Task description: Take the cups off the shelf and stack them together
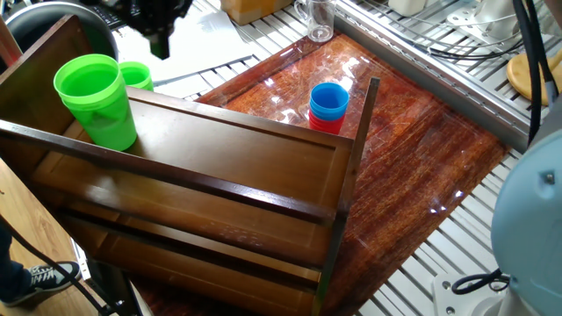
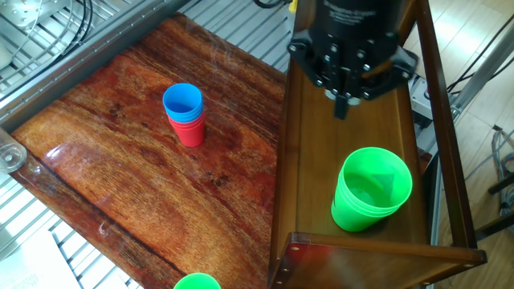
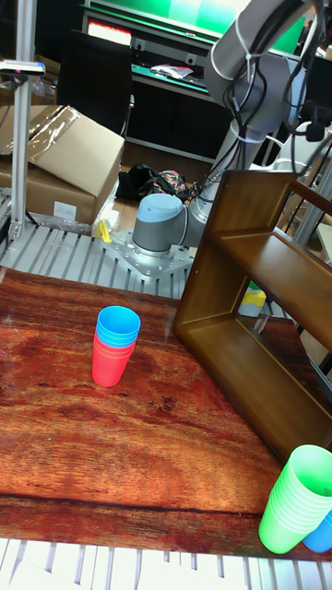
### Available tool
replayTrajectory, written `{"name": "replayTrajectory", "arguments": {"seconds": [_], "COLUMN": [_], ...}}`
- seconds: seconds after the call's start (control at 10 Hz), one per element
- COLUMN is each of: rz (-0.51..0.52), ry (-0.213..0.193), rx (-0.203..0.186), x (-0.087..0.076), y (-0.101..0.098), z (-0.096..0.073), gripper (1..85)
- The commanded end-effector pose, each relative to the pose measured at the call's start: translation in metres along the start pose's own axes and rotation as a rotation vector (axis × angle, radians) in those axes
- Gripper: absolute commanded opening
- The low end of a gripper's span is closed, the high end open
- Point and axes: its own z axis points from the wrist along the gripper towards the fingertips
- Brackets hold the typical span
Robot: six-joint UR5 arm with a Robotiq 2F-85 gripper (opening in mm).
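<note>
We could read no writing or labels anywhere. Our hand [image 2: 342,107] hung above the shelf [image 2: 353,152], near the green cup [image 2: 371,193] standing on its board; the fingers were closed. On the counter [image 2: 120,160] the blue cup [image 2: 183,103] sat nested in the red cup [image 2: 190,132], leaving most of it in view.

Tool [image 2: 341,106] jaws shut; red cup [image 2: 190,133] mostly visible.
</note>
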Motion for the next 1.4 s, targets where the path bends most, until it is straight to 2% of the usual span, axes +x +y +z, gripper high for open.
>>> {"name": "replayTrajectory", "arguments": {"seconds": [0.0,0.2,0.3,0.7,1.0,1.3], "rz": [0.049,0.061,0.063,0.093,0.112,0.156], "ry": [0.005,0.001,0.002,-0.039,-0.032,-0.042], "rx": [-0.042,-0.066,-0.063,-0.079,-0.066,-0.069], "x": [0.0,-0.003,-0.003,-0.016,-0.014,-0.02], "y": [0.022,0.031,0.031,0.035,0.03,0.027], "z": [0.003,0.002,0.002,0.001,0.002,0.006], "gripper": [4.7,14.0,15.7,28.7,29.7,30.0]}}
